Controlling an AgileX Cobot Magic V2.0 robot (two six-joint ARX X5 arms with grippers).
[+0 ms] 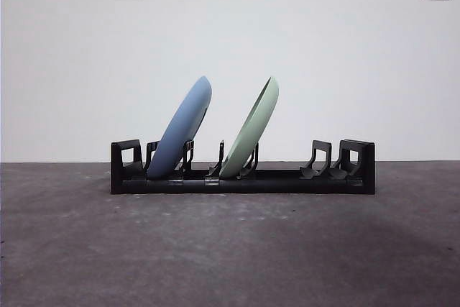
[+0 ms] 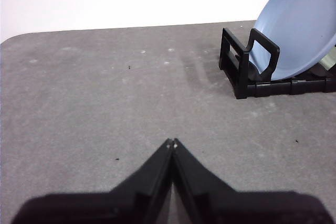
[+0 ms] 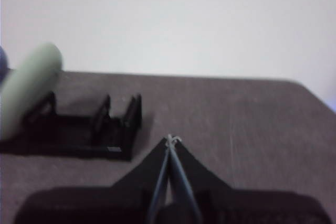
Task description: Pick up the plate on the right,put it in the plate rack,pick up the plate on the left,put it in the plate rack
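Basically done: blue plate [image 1: 183,129] and green plate [image 1: 253,131] both lean in the plate rack [image 1: 242,180] on the worktop [image 1: 230,249]. Left gripper [image 2: 171,142] and right gripper [image 3: 171,140] jaws closed, empty, clear. Risk: steeply leaning plates could topple if rack bumped.

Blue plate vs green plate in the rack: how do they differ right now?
Colour: the blue plate is pale blue, the green plate pale green. Place: in the front view the blue plate sits near the left end of the plate rack, the green plate nearer its middle. Shared: both stand on edge in the slots, leaning the same way, apart from each other, with neither gripper near them.
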